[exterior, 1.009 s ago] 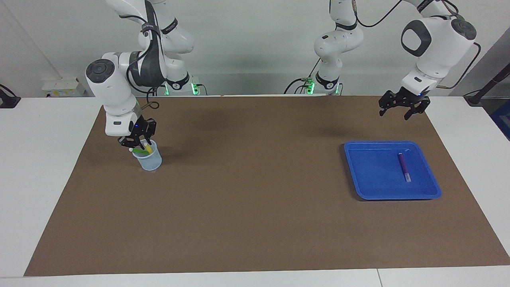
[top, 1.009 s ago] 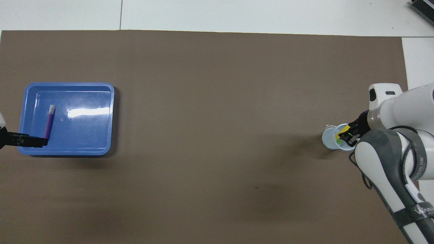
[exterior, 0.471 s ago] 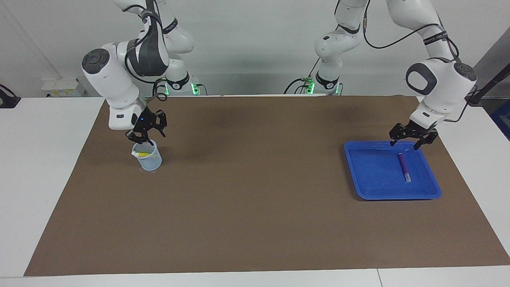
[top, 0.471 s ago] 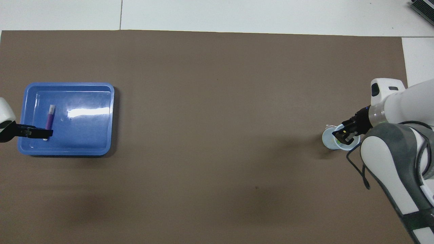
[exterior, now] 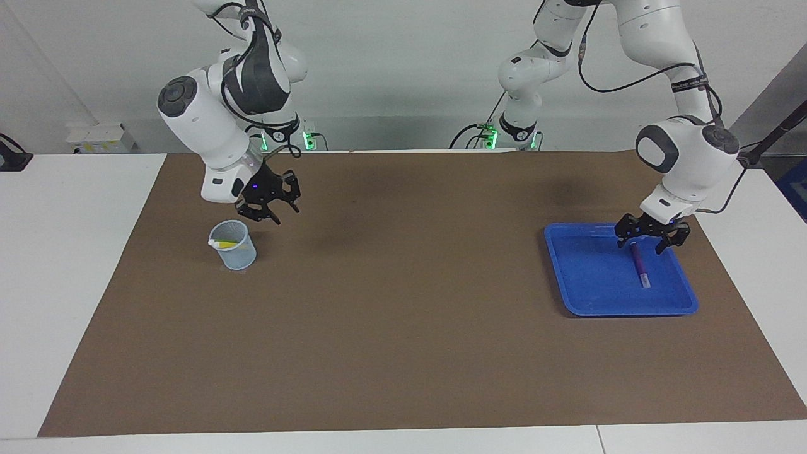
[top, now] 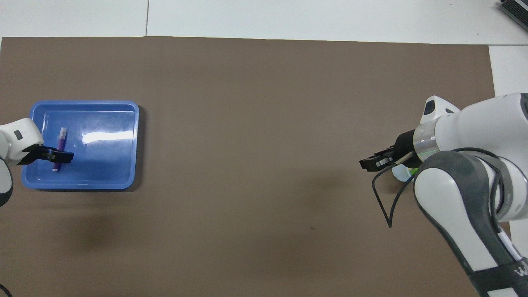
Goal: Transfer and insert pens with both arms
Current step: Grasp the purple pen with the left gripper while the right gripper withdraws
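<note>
A purple pen (exterior: 638, 263) (top: 60, 145) with a whitish end lies in the blue tray (exterior: 592, 277) (top: 103, 165) toward the left arm's end of the table. My left gripper (exterior: 651, 238) (top: 65, 156) hangs open just over the pen's end nearer the robots, one finger on each side, holding nothing. A yellow pen (exterior: 227, 243) leans inside a translucent cup (exterior: 234, 251) toward the right arm's end. My right gripper (exterior: 270, 211) (top: 371, 162) is in the air beside the cup, over the mat, with nothing visible in it.
A brown mat (exterior: 403, 328) covers most of the white table. In the overhead view the right arm hides most of the cup (top: 398, 173). Two small arm bases with green lights (exterior: 287, 140) stand at the table's edge by the robots.
The left gripper has come down from above the mat to just over the purple pen in the tray. The right gripper has lifted off the cup and swung toward the table's middle.
</note>
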Controlling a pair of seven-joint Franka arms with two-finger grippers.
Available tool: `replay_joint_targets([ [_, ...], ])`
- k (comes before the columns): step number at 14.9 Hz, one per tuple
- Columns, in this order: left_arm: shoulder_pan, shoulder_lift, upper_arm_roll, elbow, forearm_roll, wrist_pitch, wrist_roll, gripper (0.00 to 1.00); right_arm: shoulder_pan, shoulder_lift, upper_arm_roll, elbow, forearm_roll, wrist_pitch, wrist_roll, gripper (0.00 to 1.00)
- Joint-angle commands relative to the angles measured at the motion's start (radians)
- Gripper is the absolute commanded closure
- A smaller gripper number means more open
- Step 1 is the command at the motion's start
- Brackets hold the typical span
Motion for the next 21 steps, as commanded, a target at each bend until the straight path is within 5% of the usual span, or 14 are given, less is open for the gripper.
replay_joint_targets([
  [1, 0.015, 0.052, -0.006, 0.021, 0.025, 0.049, 0.013, 0.02, 0.005, -0.007, 0.008, 0.004, 0.083, -0.013, 0.100, 0.52],
  [7, 0.052, 0.086, -0.008, 0.020, 0.026, 0.058, 0.015, 0.09, 0.053, -0.007, 0.008, 0.004, 0.226, 0.007, 0.295, 0.49],
  [16, 0.038, 0.095, -0.008, 0.029, 0.026, 0.086, 0.013, 0.34, 0.137, -0.004, 0.009, 0.004, 0.310, 0.129, 0.436, 0.46],
  [21, 0.035, 0.106, -0.010, 0.049, 0.026, 0.088, 0.013, 0.39, 0.156, -0.001, 0.009, 0.004, 0.315, 0.160, 0.491, 0.46],
])
